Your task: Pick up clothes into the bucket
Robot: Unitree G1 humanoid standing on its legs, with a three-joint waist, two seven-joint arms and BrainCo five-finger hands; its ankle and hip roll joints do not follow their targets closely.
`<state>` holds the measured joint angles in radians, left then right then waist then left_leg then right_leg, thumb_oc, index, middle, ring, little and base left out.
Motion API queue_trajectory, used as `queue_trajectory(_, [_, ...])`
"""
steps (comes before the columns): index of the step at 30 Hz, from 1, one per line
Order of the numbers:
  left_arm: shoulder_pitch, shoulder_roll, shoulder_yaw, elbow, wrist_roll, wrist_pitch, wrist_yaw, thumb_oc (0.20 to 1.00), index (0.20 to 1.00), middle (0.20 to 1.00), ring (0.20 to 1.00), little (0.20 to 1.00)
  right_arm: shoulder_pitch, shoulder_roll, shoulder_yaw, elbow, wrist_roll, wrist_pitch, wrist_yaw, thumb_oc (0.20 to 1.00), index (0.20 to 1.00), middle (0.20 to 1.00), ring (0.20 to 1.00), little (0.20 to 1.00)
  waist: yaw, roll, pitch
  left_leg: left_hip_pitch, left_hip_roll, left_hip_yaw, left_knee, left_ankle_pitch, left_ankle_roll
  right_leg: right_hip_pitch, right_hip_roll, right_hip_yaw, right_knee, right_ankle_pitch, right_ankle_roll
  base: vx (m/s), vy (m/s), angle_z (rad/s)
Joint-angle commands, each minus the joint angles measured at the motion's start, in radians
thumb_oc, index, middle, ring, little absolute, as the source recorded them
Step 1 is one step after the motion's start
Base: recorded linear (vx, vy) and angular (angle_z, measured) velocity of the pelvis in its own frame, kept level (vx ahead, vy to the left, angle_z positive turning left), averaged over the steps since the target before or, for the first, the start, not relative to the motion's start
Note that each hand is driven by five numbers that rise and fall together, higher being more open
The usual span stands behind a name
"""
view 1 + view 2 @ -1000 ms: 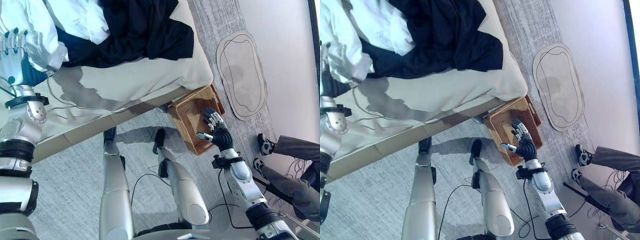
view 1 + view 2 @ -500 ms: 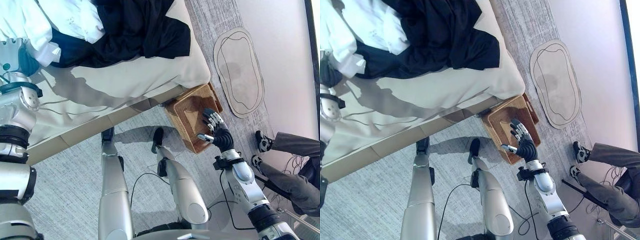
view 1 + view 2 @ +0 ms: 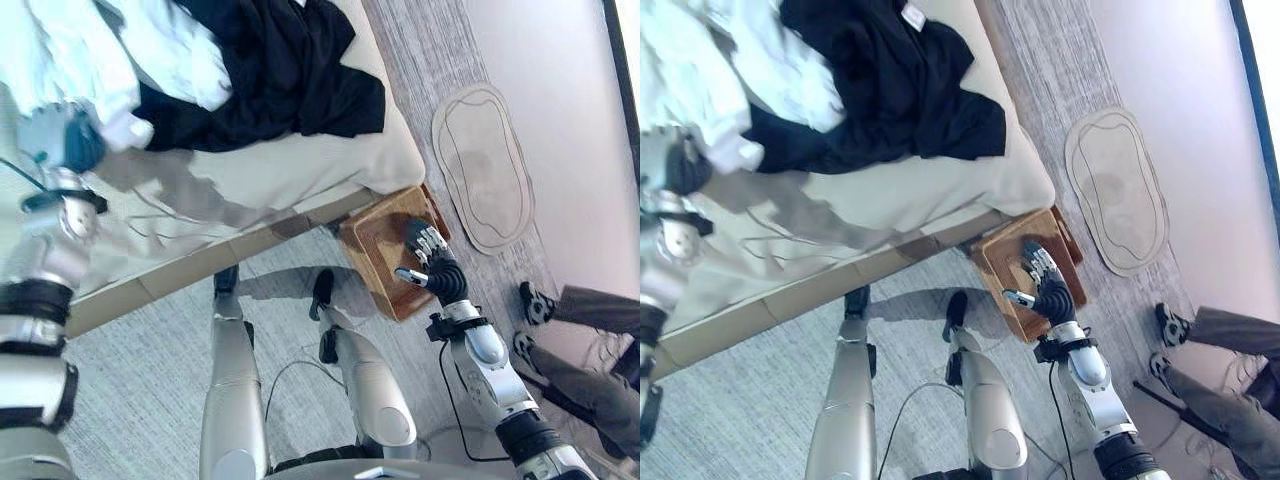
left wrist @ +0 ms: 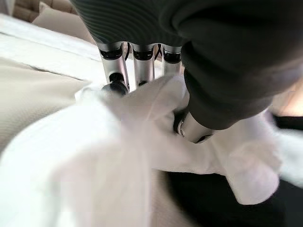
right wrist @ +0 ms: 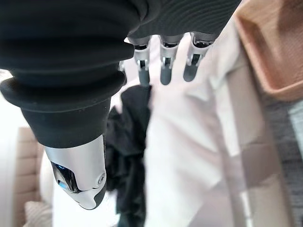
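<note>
I am gripping a crumpled white cloth garment (image 4: 142,156) with my left hand (image 3: 62,140), my fingers (image 4: 116,71) curled into its folds and my thumb pressed against it. The garment is lying at the near left part of the cream-covered bed (image 3: 300,170), bunching up around my hand. Just beside it, spreading toward the right edge of the bed, is lying a large black cloth garment (image 3: 270,70), touching and partly overlapping the white one. A small white tag (image 3: 911,14) is showing at the black garment's far edge, but any writing on it is too small for me to read.

The brown woven square bucket (image 3: 380,240) is sitting on the grey carpeted floor (image 3: 130,370), touching the bed's near right corner. My right hand (image 3: 432,258) is hovering over its rim, fingers (image 5: 163,61) straight and relaxed, holding nothing. Beyond the bucket, a pale oval rug (image 3: 485,165) is lying on the floor. A person's legs and dark shoes (image 3: 530,300) are showing at the far right.
</note>
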<state>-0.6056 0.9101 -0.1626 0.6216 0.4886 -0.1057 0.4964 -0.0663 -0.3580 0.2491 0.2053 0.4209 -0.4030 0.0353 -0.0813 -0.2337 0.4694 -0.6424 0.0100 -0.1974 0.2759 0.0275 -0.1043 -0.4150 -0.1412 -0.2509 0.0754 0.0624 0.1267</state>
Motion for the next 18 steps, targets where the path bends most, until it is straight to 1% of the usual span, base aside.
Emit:
queue_trajectory(1, [0.089, -0.076, 0.096, -0.068, 0.012, -0.056, 0.010, 0.200, 0.200, 0.200, 0.200, 0.200, 0.023, -0.007, -0.053, -0.023, -0.020, -0.023, -0.025, 1.000, 1.000, 1.000, 1.000, 1.000, 0.016, 0.029, -0.103, 0.023, -0.008, 0.107, 0.036, -0.074, 0.075, -0.028, -0.032, 0.048, 0.014, 0.058, 0.039, 0.09, 0.008, 0.03])
queue_trajectory(2, [0.150, -0.127, 0.117, -0.133, 0.000, -0.085, -0.003, 0.200, 0.200, 0.200, 0.200, 0.200, 0.014, 0.000, -0.068, -0.003, -0.036, -0.020, -0.035, 1.000, 1.000, 1.000, 1.000, 1.000, 0.032, 0.048, -0.115, 0.066, -0.013, 0.108, 0.010, -0.071, 0.075, 0.003, -0.039, 0.044, 0.009, 0.053, 0.038, 0.12, 0.011, 0.05])
queue_trajectory(3, [0.175, -0.159, 0.125, -0.162, -0.009, -0.104, -0.005, 0.200, 0.200, 0.200, 0.200, 0.200, 0.009, 0.002, -0.072, 0.003, -0.045, -0.020, -0.043, 1.000, 1.000, 1.000, 1.000, 1.000, 0.039, 0.055, -0.122, 0.085, -0.016, 0.110, 0.005, -0.071, 0.076, 0.021, -0.044, 0.047, 0.007, 0.051, 0.036, 0.08, 0.025, 0.06])
queue_trajectory(4, [0.177, -0.159, 0.126, -0.164, -0.009, -0.104, -0.006, 0.200, 0.200, 0.200, 0.200, 0.200, 0.009, 0.002, -0.072, 0.003, -0.046, -0.020, -0.043, 1.000, 1.000, 1.000, 1.000, 1.000, 0.036, 0.054, -0.122, 0.084, -0.020, 0.110, 0.000, -0.062, 0.077, 0.020, -0.047, 0.046, 0.004, 0.056, 0.036, 0.09, 0.016, 0.12])
queue_trajectory(5, [0.222, -0.197, 0.139, -0.222, -0.023, -0.126, -0.019, 0.200, 0.200, 0.200, 0.200, 0.200, 0.003, -0.001, -0.084, 0.013, -0.063, -0.015, -0.054, 1.000, 1.000, 1.000, 1.000, 1.000, 0.050, 0.068, -0.137, 0.120, -0.021, 0.112, -0.008, -0.071, 0.079, 0.050, -0.050, 0.047, 0.004, 0.046, 0.034, 0.04, 0.017, 0.14])
queue_trajectory(6, [0.224, -0.197, 0.142, -0.225, -0.023, -0.125, -0.020, 0.200, 0.200, 0.200, 0.200, 0.200, 0.003, -0.001, -0.083, 0.012, -0.064, -0.015, -0.054, 1.000, 1.000, 1.000, 1.000, 1.000, 0.048, 0.067, -0.136, 0.120, -0.024, 0.112, -0.013, -0.063, 0.080, 0.049, -0.052, 0.046, 0.002, 0.051, 0.034, 0.14, 0.028, 0.11])
queue_trajectory(7, [0.265, -0.228, 0.143, -0.284, -0.035, -0.150, -0.036, 0.200, 0.200, 0.200, 0.200, 0.200, -0.003, -0.003, -0.093, 0.024, -0.079, -0.010, -0.062, 1.000, 1.000, 1.000, 1.000, 1.000, 0.062, 0.084, -0.152, 0.161, -0.025, 0.112, -0.029, -0.070, 0.081, 0.084, -0.055, 0.047, -0.002, 0.043, 0.033, 0.09, 0.021, 0.11])
queue_trajectory(8, [0.281, -0.239, 0.137, -0.309, -0.032, -0.164, -0.043, 0.200, 0.200, 0.200, 0.200, 0.200, -0.005, -0.003, -0.097, 0.035, -0.083, -0.009, -0.066, 1.000, 1.000, 1.000, 1.000, 1.000, 0.065, 0.089, -0.159, 0.180, -0.025, 0.113, -0.040, -0.068, 0.082, 0.099, -0.057, 0.049, -0.006, 0.041, 0.033, 0.09, 0.021, 0.05])
queue_trajectory(9, [0.281, -0.239, 0.137, -0.310, -0.031, -0.163, -0.044, 0.200, 0.200, 0.200, 0.200, 0.200, -0.005, -0.003, -0.097, 0.035, -0.083, -0.009, -0.066, 1.000, 1.000, 1.000, 1.000, 1.000, 0.063, 0.088, -0.159, 0.180, -0.028, 0.113, -0.044, -0.060, 0.083, 0.098, -0.060, 0.048, -0.009, 0.046, 0.034, 0.05, 0.010, 0.05])
queue_trajectory(10, [0.295, -0.253, 0.122, -0.331, -0.030, -0.180, -0.058, 0.200, 0.200, 0.200, 0.200, 0.200, -0.011, 0.001, -0.096, 0.053, -0.090, -0.007, -0.073, 1.000, 1.000, 1.000, 1.000, 1.000, 0.067, 0.094, -0.169, 0.208, -0.028, 0.113, -0.064, -0.057, 0.083, 0.116, -0.061, 0.050, -0.014, 0.044, 0.034, 0.08, 0.021, 0.03])
queue_trajectory(11, [0.326, -0.287, 0.117, -0.386, -0.054, -0.206, -0.090, 0.200, 0.200, 0.200, 0.200, 0.200, -0.007, 0.005, -0.104, 0.061, -0.098, 0.000, -0.072, 1.000, 1.000, 1.000, 1.000, 1.000, 0.071, 0.102, -0.190, 0.237, -0.031, 0.114, -0.086, -0.050, 0.084, 0.140, -0.066, 0.048, -0.023, 0.041, 0.034, 0.10, 0.016, 0.05])
queue_trajectory(12, [0.331, -0.287, 0.120, -0.390, -0.055, -0.205, -0.093, 0.200, 0.200, 0.200, 0.200, 0.200, -0.005, 0.004, -0.104, 0.060, -0.099, 0.000, -0.072, 1.000, 1.000, 1.000, 1.000, 1.000, 0.071, 0.102, -0.189, 0.242, -0.031, 0.114, -0.090, -0.049, 0.084, 0.143, -0.066, 0.048, -0.025, 0.042, 0.034, 0.12, 0.012, 0.08])
queue_trajectory(13, [0.361, -0.309, 0.117, -0.450, -0.083, -0.236, -0.123, 0.200, 0.200, 0.200, 0.200, 0.200, -0.003, 0.005, -0.109, 0.077, -0.118, 0.005, -0.073, 1.000, 1.000, 1.000, 1.000, 1.000, 0.078, 0.111, -0.212, 0.279, -0.033, 0.112, -0.114, -0.046, 0.084, 0.169, -0.065, 0.047, -0.031, 0.038, 0.033, 0.10, 0.002, 0.03])
queue_trajectory(15, [0.380, -0.320, 0.118, -0.475, -0.102, -0.245, -0.144, 0.200, 0.200, 0.200, 0.200, 0.200, 0.001, 0.005, -0.111, 0.083, -0.130, 0.006, -0.076, 1.000, 1.000, 1.000, 1.000, 1.000, 0.080, 0.116, -0.223, 0.300, -0.034, 0.113, -0.126, -0.044, 0.085, 0.187, -0.065, 0.045, -0.038, 0.037, 0.033, 0.09, -0.004, -0.01])
queue_trajectory(16, [0.389, -0.333, 0.112, -0.528, -0.136, -0.271, -0.160, 0.200, 0.200, 0.200, 0.200, 0.200, 0.003, 0.004, -0.111, 0.088, -0.153, 0.009, -0.076, 1.000, 1.000, 1.000, 1.000, 1.000, 0.084, 0.123, -0.245, 0.330, -0.033, 0.112, -0.141, -0.044, 0.084, 0.214, -0.063, 0.040, -0.046, 0.035, 0.033, 0.05, -0.014, -0.03])
queue_trajectory(17, [0.392, -0.333, 0.113, -0.531, -0.137, -0.270, -0.162, 0.200, 0.200, 0.200, 0.200, 0.200, 0.004, 0.004, -0.111, 0.088, -0.154, 0.009, -0.076, 1.000, 1.000, 1.000, 1.000, 1.000, 0.084, 0.124, -0.243, 0.334, -0.033, 0.112, -0.144, -0.043, 0.084, 0.217, -0.063, 0.040, -0.047, 0.035, 0.033, 0.09, -0.019, -0.04])
queue_trajectory(18, [0.399, -0.340, 0.106, -0.577, -0.192, -0.293, -0.186, 0.200, 0.200, 0.200, 0.200, 0.200, 0.005, -0.002, -0.109, 0.098, -0.179, 0.013, -0.076, 1.000, 1.000, 1.000, 1.000, 1.000, 0.087, 0.133, -0.265, 0.361, -0.033, 0.114, -0.160, -0.042, 0.084, 0.240, -0.059, 0.038, -0.057, 0.032, 0.033, 0.05, -0.008, -0.04])
